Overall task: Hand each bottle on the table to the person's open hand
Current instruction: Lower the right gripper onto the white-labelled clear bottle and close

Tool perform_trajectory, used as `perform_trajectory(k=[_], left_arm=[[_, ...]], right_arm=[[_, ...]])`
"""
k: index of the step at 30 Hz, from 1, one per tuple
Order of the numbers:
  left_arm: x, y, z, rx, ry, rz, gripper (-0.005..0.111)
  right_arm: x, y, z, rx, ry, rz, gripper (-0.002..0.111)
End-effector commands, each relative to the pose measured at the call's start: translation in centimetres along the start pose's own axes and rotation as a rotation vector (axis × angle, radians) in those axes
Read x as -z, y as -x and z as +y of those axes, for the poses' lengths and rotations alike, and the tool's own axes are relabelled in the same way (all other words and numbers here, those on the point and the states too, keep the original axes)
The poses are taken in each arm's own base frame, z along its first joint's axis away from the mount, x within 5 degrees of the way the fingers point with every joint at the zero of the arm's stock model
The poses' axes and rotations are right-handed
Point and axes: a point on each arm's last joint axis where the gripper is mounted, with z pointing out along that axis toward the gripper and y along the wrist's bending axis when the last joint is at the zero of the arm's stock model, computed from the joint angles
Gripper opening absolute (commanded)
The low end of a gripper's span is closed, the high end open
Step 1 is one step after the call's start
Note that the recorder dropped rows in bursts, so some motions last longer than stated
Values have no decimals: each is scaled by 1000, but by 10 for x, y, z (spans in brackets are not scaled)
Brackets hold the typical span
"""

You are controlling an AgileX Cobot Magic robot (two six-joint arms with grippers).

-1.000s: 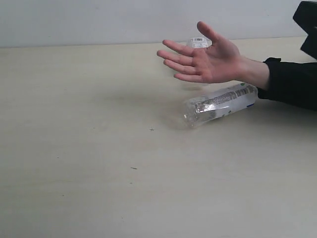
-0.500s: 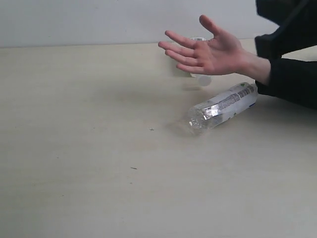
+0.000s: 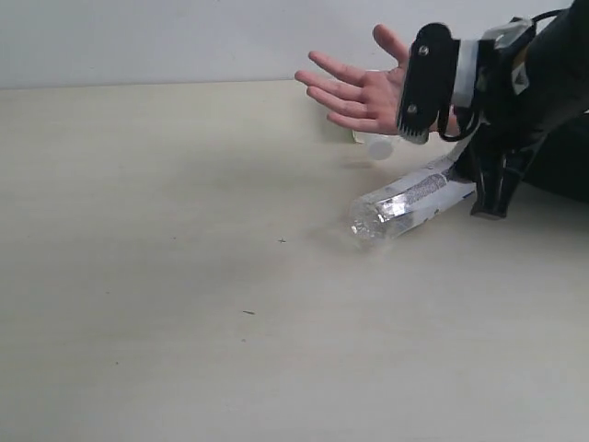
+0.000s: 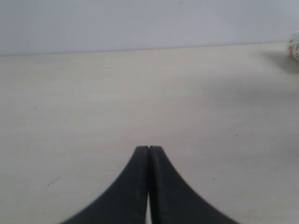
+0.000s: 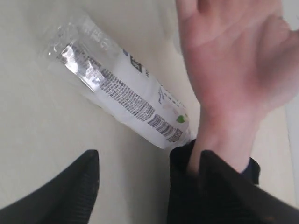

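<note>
A clear bottle (image 3: 409,198) with a white barcode label lies on its side on the table (image 3: 184,276); the right wrist view shows it too (image 5: 121,88). Above it the person's open hand (image 3: 354,92) is held palm up, also seen close in the right wrist view (image 5: 229,60). A second bottle (image 3: 375,145) shows partly behind that hand. My right gripper (image 3: 448,170) hangs open over the lying bottle's right end, beside the person's wrist, with nothing between its fingers (image 5: 88,172). My left gripper (image 4: 149,148) is shut and empty over bare table. A bottle edge (image 4: 295,46) shows far off.
The person's black sleeve (image 3: 552,157) lies on the table at the right, close against my right gripper; its cuff (image 5: 182,163) sits between the fingers' line and the wrist. A pale wall (image 3: 184,37) backs the table.
My right arm has come into view from the upper right and dropped beside the lying bottle, its jaws opening. The lying bottle shifted slightly a second ago. The hand stayed open.
</note>
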Motion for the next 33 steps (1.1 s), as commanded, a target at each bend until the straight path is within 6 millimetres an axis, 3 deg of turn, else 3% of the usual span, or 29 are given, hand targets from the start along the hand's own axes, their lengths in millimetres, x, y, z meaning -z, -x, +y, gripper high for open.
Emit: perform_trajectory(k=[1, 9, 33], left_arm=[[0, 0, 0, 2, 2, -7, 3], [0, 0, 0, 2, 2, -7, 3], [0, 0, 0, 2, 2, -7, 3]], right_arm=[[-30, 8, 2, 103, 13, 0, 72], [-70, 8, 9, 261, 40, 64, 75], [-111, 18, 19, 401, 31, -11, 80]])
